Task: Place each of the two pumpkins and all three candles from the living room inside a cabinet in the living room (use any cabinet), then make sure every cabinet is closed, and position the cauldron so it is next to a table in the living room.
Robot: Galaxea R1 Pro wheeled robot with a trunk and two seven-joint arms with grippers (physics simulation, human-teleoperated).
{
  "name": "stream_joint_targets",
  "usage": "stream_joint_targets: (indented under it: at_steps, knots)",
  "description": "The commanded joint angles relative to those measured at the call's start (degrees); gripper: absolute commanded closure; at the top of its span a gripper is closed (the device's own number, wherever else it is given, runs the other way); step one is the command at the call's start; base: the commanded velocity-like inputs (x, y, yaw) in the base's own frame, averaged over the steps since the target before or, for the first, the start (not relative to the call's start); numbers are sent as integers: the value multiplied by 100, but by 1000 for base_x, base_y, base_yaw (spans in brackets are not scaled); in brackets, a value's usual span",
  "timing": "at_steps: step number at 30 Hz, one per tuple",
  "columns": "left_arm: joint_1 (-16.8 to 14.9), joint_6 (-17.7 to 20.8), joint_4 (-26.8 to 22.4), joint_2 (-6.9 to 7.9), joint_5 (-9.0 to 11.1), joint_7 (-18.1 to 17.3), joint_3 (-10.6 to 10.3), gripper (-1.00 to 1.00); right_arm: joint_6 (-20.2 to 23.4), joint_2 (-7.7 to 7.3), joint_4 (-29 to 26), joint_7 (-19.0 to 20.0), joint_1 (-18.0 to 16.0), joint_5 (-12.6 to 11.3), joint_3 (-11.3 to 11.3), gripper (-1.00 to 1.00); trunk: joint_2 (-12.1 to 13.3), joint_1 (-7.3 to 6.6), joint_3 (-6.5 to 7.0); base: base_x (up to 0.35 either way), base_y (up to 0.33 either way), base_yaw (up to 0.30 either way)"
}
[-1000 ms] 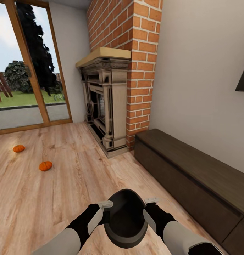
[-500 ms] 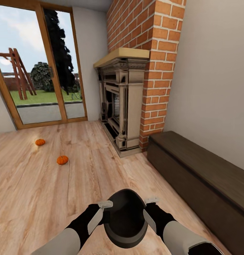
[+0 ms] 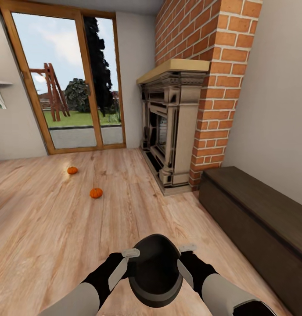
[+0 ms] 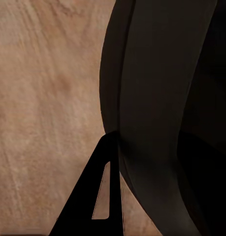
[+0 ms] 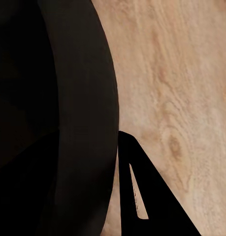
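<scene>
**Cauldron carried between both arms, no table ahead**

You have the cauldron (image 3: 155, 270) pinched from both sides: the left gripper (image 3: 124, 263) is clamped on its left rim, the right gripper (image 3: 186, 260) on its right rim, mouth facing up and forward. Two pumpkins (image 3: 95, 192) lie on the floor (image 3: 45, 228) ahead to your left, well apart from the cabinet (image 3: 256, 219) along your right. The table and candles aren't visible here; the cabinet's drawer fronts are cut off.

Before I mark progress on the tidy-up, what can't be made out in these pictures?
- Long dark-brown wooden cabinet: cut off by the head view's right edge; whether it's fully closed, unclear.
- Black round cauldron: blocks both wrist views, hiding each gripper's inner finger.
- Two small orange pumpkins: stems too small.
</scene>
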Motion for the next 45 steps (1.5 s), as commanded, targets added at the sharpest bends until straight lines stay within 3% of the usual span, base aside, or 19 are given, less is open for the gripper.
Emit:
stream_joint_targets:
  at_steps: [1, 45]
  knots:
    - [-2, 59, -4, 49, -156, 65, 131, 100, -227, 0, -354, -31, -5, -17, -48, 100, -3, -2, -6, 0, 0, 273]
    - [-2, 59, -4, 54, -156, 65, 131, 100, -228, 0, -354, -31, -5, -5, -47, 100, -3, -2, -6, 0, 0, 273]
